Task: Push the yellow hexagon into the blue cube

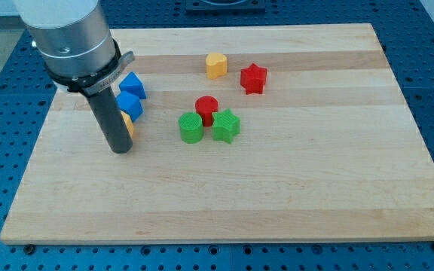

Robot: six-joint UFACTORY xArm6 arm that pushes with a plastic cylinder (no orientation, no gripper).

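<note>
Our tip (120, 150) carries no jaws. The yellow hexagon (128, 123) peeks out just right of the rod, touching the blue cube (129, 105) above it; we'd push toward the view's top.

The board (277, 188) across most of the frame looks like pale wood, smooth and matt, with long grain bands. The rod (114, 120) at the left is dark and matt, under a brushed metal collar (70, 34) at upper left. The blocks, such as the green cylinder (191, 128) and the red star (253, 78), look like ridged matt plastic.
</note>
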